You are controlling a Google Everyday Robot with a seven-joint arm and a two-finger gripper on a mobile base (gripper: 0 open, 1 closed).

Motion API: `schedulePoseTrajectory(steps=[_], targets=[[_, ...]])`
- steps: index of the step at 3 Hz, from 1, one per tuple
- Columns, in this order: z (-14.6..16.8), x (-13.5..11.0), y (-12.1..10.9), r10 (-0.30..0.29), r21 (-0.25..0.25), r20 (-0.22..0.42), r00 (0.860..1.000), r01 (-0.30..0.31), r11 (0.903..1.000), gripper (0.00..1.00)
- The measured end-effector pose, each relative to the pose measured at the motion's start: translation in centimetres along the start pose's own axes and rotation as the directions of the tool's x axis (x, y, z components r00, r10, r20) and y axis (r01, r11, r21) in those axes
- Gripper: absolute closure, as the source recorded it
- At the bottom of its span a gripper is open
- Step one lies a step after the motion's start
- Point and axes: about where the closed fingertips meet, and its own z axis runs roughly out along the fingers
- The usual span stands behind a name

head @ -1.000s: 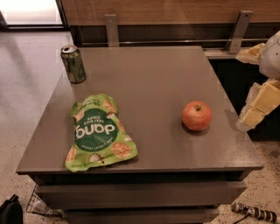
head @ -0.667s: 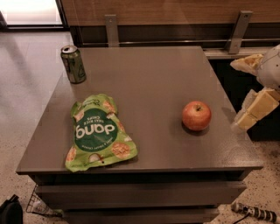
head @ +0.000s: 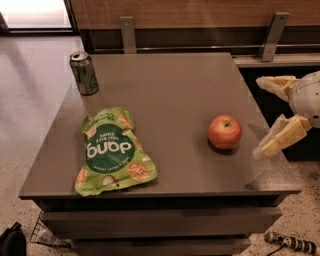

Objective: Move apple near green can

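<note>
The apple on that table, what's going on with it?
A robot's hand hovers open just right of the apple, not touching it. The apple rests on the right side of the table, far from the green can at the back left corner. A green snack bag lies front left.

looks like an office or lab common area rather than a home. a plain square grey laminate table stands on a pale speckled terrazzo floor, with a wood-panelled wall and grey metal brackets on the far side. a striped cable lies on the floor near right, a wire basket near left. a robot's cream two-finger gripper, fingers spread apart, hovers at the table's right edge.
</note>
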Motion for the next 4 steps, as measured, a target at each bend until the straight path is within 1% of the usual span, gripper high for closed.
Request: schedulePoseTrajectory(steps=[1, 2, 3, 4], targets=[[1.6, 0.3, 0.3, 0.012, -0.004, 0.069, 0.998, -0.012, 0.9999, 0.0], [3.5, 1.1, -0.4, 0.044, -0.02, 0.126, 0.991, -0.041, 0.9989, 0.0], [5.3, 2.0, -0.9, 0.072, -0.047, 0.169, 0.983, -0.065, 0.9968, 0.0], [6.7, 2.3, -1.2, 0.088, -0.067, 0.194, 0.977, -0.076, 0.9949, 0.09]])
